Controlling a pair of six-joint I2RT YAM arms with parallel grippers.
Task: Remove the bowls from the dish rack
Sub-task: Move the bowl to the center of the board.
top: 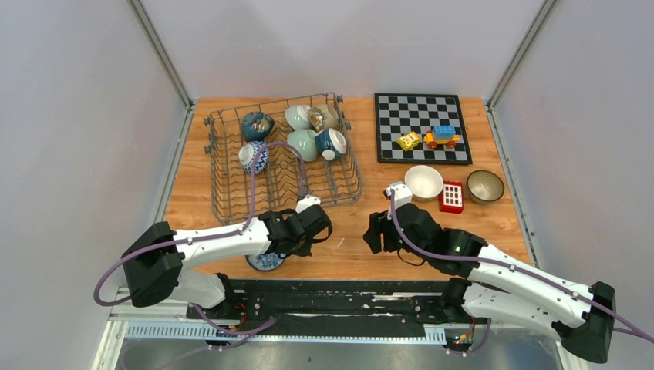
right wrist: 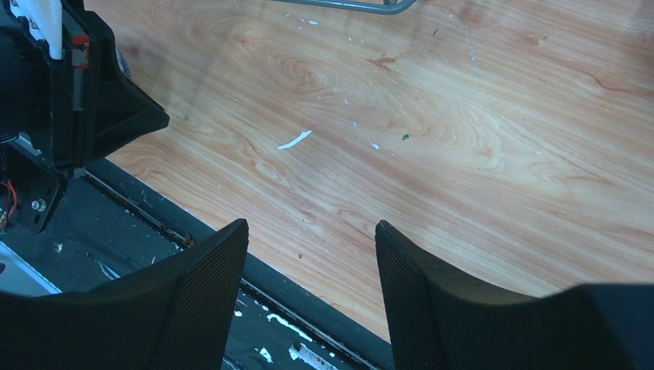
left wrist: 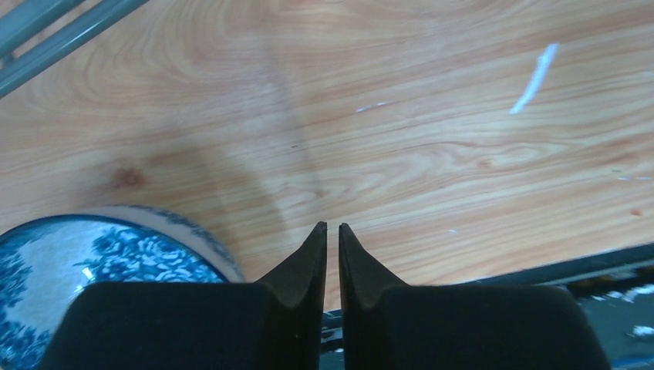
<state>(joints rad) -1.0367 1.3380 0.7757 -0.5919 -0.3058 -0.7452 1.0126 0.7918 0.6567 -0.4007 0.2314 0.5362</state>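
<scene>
The grey wire dish rack (top: pixel 231 202) stands at the back left with several bowls in it: dark teal (top: pixel 257 125), blue-and-white (top: pixel 254 156), pale green (top: pixel 298 117) and others. A blue-and-white bowl (top: pixel 266 262) (left wrist: pixel 92 254) sits upright on the table near the front edge, partly under my left arm. A white bowl (top: pixel 423 182) and a brown bowl (top: pixel 485 186) sit on the table at right. My left gripper (top: pixel 322 229) (left wrist: pixel 332 225) hovers beside the near bowl, shut with nothing between its fingers. My right gripper (top: pixel 374 231) (right wrist: pixel 312 227) faces it, open and holding nothing.
A black-and-white chessboard (top: pixel 421 127) lies at the back right with toy blocks (top: pixel 442 136) on it. A red block (top: pixel 451 196) stands between the white and brown bowls. The table's front edge and black rail (right wrist: pixel 154 223) run just below both grippers.
</scene>
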